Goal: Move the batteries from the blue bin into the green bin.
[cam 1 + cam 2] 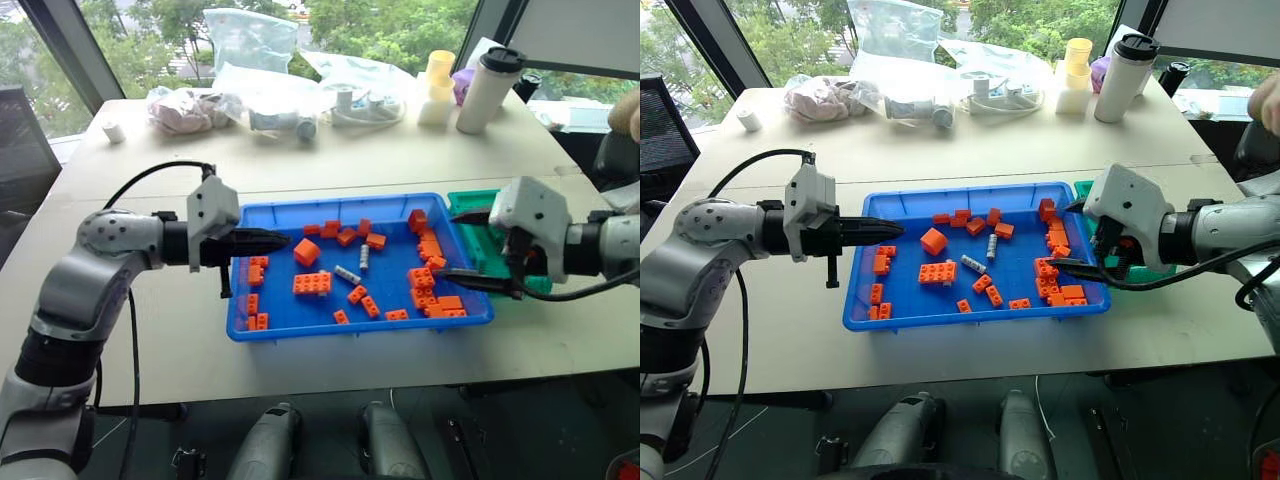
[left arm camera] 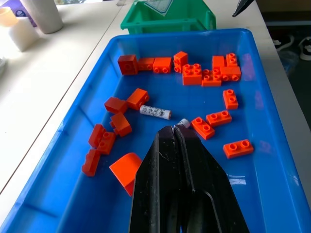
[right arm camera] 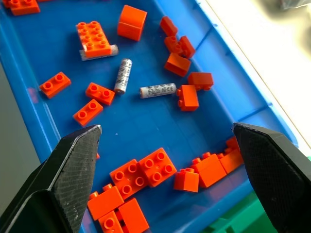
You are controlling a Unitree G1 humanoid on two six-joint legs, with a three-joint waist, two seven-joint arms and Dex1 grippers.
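Near the middle of the blue bin (image 1: 300,318), among orange bricks (image 1: 312,283), I see the batteries (image 3: 122,75) lying loose. My left gripper (image 1: 278,239) hovers over the bin's left rim, fingers pressed together and empty; my right gripper (image 1: 468,245) gapes wide over its right end, beside the green bin (image 2: 167,18)

Bright, even daylight from windows

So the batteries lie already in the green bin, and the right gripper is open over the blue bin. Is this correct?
Not quite. The batteries lie in the blue bin, among the orange bricks, not in the green bin; the right wrist view shows them. The right gripper is indeed open over the blue bin.
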